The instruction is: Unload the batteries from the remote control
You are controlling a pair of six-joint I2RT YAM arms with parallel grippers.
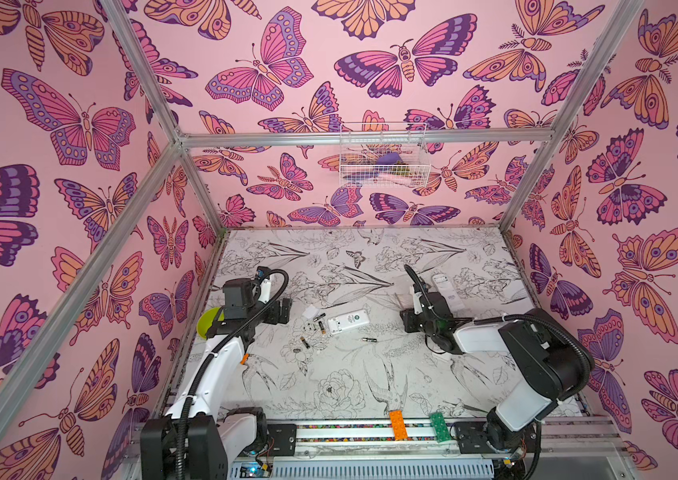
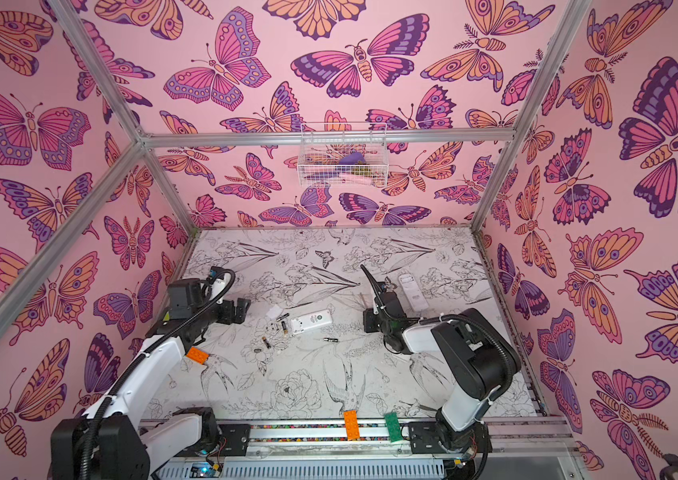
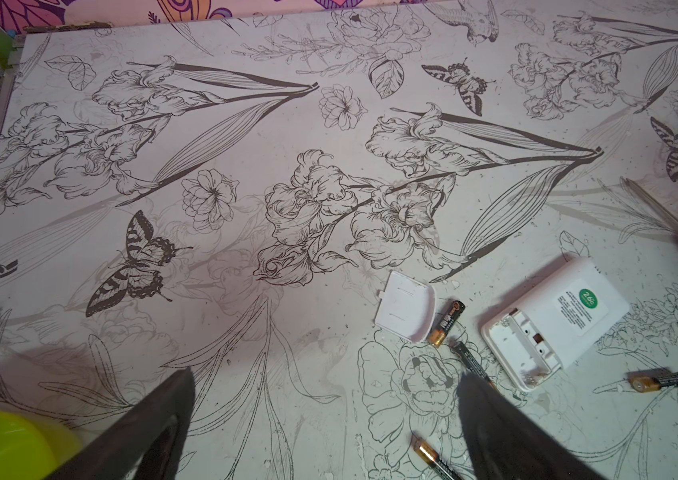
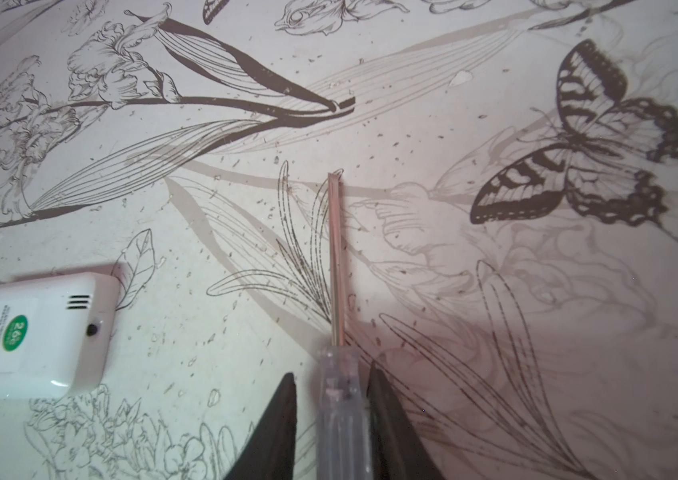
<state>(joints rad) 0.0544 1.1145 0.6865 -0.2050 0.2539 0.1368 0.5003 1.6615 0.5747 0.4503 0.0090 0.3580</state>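
The white remote control (image 3: 557, 320) lies back-up mid-table, seen in both top views (image 1: 347, 322). Its end compartment (image 3: 524, 345) is uncovered with no cell in it. Its loose cover (image 3: 406, 309) lies beside it. Several batteries lie on the table around it: two (image 3: 447, 322) (image 3: 472, 361) between cover and remote, one (image 3: 659, 380) past the remote and one (image 3: 433, 457) nearer my left gripper (image 3: 325, 374). That gripper is open and empty, left of the cover. My right gripper (image 4: 331, 378) straddles a clear screwdriver handle (image 4: 341, 415) lying on the table, with a gap on one side.
A second white remote (image 1: 447, 291) lies behind the right arm. A yellow-green bowl (image 1: 206, 322) sits at the table's left edge under the left arm. Orange (image 1: 397, 424) and green (image 1: 439, 426) bricks rest on the front rail. A wire basket (image 1: 383, 156) hangs on the back wall.
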